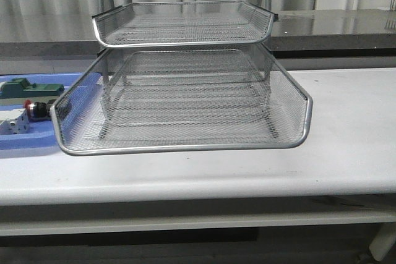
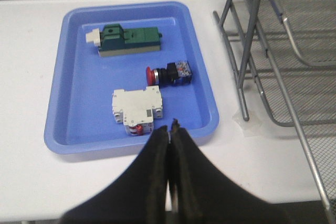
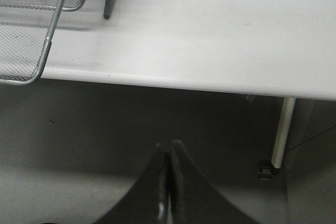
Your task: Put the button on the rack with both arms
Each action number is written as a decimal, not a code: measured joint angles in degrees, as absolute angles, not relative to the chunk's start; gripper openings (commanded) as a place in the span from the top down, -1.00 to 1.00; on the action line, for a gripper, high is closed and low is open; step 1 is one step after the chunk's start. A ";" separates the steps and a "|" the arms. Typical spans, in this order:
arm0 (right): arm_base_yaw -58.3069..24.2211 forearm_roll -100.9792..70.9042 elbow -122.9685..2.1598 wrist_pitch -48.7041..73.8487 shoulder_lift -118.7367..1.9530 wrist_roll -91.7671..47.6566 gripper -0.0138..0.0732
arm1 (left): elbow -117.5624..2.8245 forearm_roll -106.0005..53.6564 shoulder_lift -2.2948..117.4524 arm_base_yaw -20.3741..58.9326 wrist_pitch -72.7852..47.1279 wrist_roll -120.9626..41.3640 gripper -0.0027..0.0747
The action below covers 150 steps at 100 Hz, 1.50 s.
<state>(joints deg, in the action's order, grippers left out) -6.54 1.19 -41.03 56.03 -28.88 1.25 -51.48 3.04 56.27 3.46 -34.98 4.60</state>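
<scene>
The button (image 2: 169, 73), with red cap and black-and-blue body, lies on its side in the blue tray (image 2: 68, 93); it also shows in the front view (image 1: 38, 109) at the left, behind the rack's mesh edge. The silver wire-mesh rack (image 1: 185, 97) stands mid-table; its legs and trays show in the left wrist view (image 2: 273, 51) and a corner in the right wrist view (image 3: 37, 19). My left gripper (image 2: 170, 127) is shut and empty, hovering just short of the tray's near rim. My right gripper (image 3: 169, 144) is shut and empty, off the table's front edge. Neither arm shows in the front view.
The blue tray also holds a green-and-grey block (image 2: 128, 39) and a white boxy part (image 2: 137, 108). The white table (image 1: 346, 128) has a front edge (image 3: 173, 82) with a table leg (image 3: 281, 135) below. A grey counter (image 1: 334, 23) runs behind the rack.
</scene>
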 measured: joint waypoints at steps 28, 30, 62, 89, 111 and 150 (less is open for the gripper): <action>-6.54 1.19 -41.03 56.03 -28.88 1.25 0.84 | -67.82 3.67 73.72 3.46 -44.92 0.67 0.99; -6.54 1.19 -41.03 56.03 -28.88 1.25 0.84 | -68.65 3.67 74.54 3.46 -45.37 0.33 0.98; -6.54 1.19 -41.03 56.03 -28.88 1.25 0.84 | -73.23 3.76 79.17 3.46 -47.06 -5.06 0.74; -6.54 1.19 -41.03 56.06 -28.88 1.25 0.84 | -73.28 3.76 79.17 3.46 -52.27 -7.82 -0.71; -6.54 1.19 -41.03 56.15 -28.88 1.25 0.84 | -73.28 3.35 79.17 3.46 -53.43 -7.98 -0.66; -6.54 1.19 -41.03 56.15 -28.88 1.25 0.84 | -76.70 2.52 85.08 3.46 -50.67 -16.67 -0.62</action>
